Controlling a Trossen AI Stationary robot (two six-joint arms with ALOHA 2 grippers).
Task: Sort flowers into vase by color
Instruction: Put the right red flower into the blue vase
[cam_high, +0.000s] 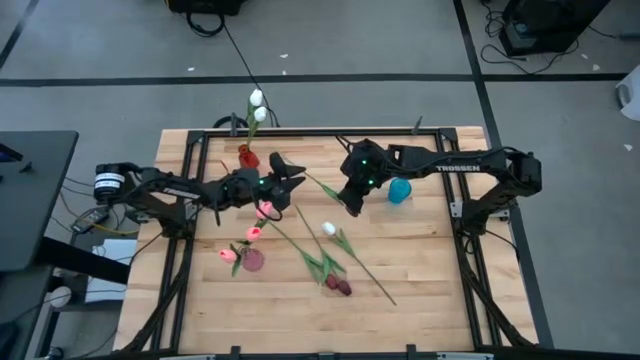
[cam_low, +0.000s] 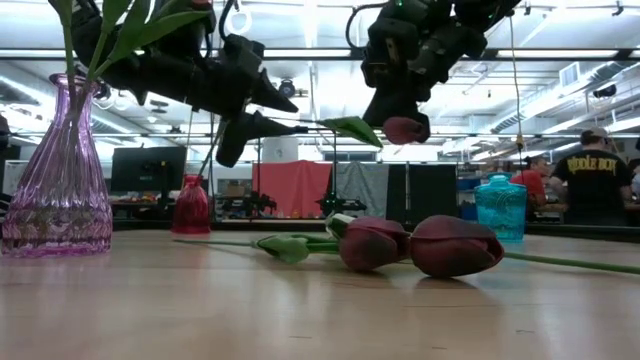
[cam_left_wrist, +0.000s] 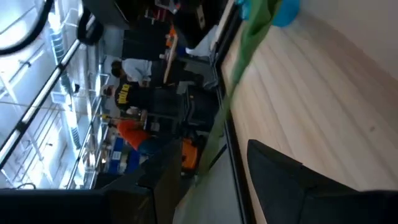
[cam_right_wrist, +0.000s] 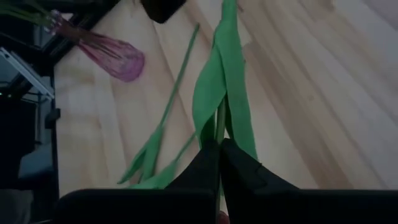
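Tulip stem (cam_right_wrist: 219, 124), thin and green with long leaves, is pinched between the right gripper (cam_right_wrist: 219, 163) fingers above the table (cam_high: 430, 270); its maroon bud (cam_low: 405, 129) hangs below. Left gripper (cam_high: 285, 172) meets the stem's far end, fingers spread. Two maroon tulips (cam_low: 420, 245) lie flat.

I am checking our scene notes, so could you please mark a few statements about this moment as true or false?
1. The right hand is shut on a held tulip. True.
2. The blue vase holds white tulips. False: they stand in the red vase.
3. Two maroon tulips lie on the table. True.
4. The purple vase lies tipped over. False: it stands upright, holding pink tulips.
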